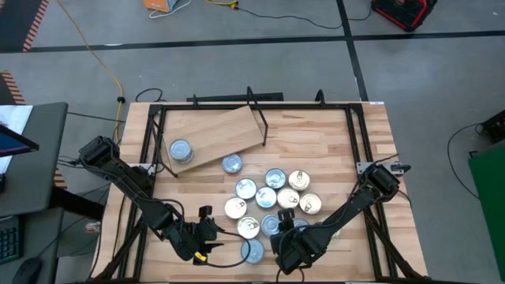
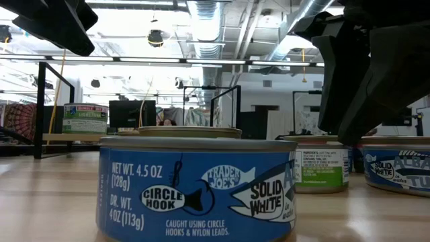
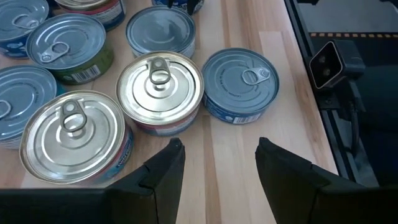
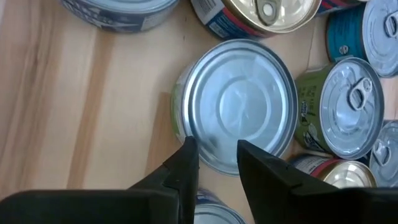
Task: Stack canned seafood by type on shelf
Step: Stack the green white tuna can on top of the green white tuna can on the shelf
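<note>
On the tabletop (image 1: 331,134), listed from left to right.

**Shelf** (image 1: 225,126): one plywood board, lying askew at the far left of the table. One green-labelled tin (image 1: 181,150) sits on its left end. A second tin (image 1: 232,164) lies at its near edge; I cannot tell whether it is on the board or just beside it.

**Left gripper** (image 3: 217,165): one, raised at the near left, just beside the loose tins. Its fingers are well apart with bare wood between them, and it holds nothing.

**Canned seafood** (image 1: 266,197): ten loose tins counted in a tight cluster at centre right. Roughly five have silver-blue lids and five have pale gold or cream lids. More may be hidden under the right arm. One lone tin (image 1: 252,251) lies at the near edge.

**Right gripper** (image 4: 216,163): one, over the near side of the cluster. Its fingers are only narrowly parted above the rim of a plain-lidded tin (image 4: 239,102), and they grasp nothing.

**Step in hand (judged):** picking this tin for the shelf.

- The gap looks too slim to span the tin, so the fingers should spread wider.
- The gripper should centre over the lid before it descends.
- Neighbouring tins touch or nearly touch this one. The fingers should enter where wood shows, or they may nudge the adjoining tins.
</note>
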Robot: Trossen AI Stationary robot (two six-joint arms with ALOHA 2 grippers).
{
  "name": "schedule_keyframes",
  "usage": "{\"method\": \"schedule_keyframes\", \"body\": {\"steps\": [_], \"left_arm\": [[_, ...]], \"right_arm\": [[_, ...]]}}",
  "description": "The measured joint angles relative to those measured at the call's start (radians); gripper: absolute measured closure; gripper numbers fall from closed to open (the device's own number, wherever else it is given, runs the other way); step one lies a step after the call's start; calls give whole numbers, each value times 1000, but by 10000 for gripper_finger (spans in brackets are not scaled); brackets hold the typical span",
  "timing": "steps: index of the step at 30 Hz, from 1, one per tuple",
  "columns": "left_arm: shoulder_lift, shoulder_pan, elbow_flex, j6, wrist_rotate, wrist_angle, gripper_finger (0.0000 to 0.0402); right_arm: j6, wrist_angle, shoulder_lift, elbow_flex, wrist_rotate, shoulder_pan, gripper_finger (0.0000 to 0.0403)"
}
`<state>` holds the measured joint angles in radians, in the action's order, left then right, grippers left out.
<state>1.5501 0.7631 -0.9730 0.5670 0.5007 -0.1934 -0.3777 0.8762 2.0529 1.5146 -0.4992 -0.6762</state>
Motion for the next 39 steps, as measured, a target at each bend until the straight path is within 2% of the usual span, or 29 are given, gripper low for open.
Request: {"method": "schedule_keyframes", "body": {"steps": [8, 13, 21, 39], "left_arm": [[0, 0, 0, 6, 0, 0, 214], [0, 0, 0, 13, -2, 0, 214], [0, 0, 0, 17, -7, 0, 214], [0, 0, -1, 28, -29, -4, 214]], "right_arm": [[-71, 6, 0, 0, 0, 11, 258], [-169, 19, 0, 0, 2, 19, 258], [-349, 47, 0, 0, 75, 37, 258], [-396, 25, -38, -3, 82, 71, 258]]}}
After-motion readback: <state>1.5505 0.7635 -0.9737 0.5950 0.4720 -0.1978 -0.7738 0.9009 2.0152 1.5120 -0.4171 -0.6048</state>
